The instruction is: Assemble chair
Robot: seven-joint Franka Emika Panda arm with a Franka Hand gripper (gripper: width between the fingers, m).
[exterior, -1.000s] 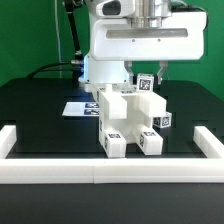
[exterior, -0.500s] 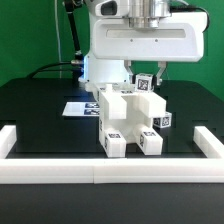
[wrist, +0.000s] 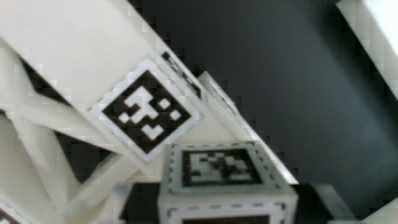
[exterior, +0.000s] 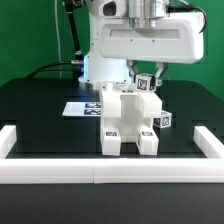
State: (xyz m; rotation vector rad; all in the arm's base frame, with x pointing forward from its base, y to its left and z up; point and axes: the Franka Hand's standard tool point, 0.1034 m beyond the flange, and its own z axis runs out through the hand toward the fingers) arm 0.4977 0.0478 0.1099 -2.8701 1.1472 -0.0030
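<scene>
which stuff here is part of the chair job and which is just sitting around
Job: the chair, most of its tagged parts joined into one block, one cube still loose on the table; the claw shut on the chair's top part.

Lying about: the marker board, the white border rail, the black table.

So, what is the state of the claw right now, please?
Claw: closed on a small tagged cube on top of the chair.

The exterior view faces the arm head-on from low beyond the border rail (exterior: 110,172), chair (exterior: 128,125) dead centre. The wrist view sits very close above that chair (wrist: 151,110), tags filling it; both share it.
</scene>
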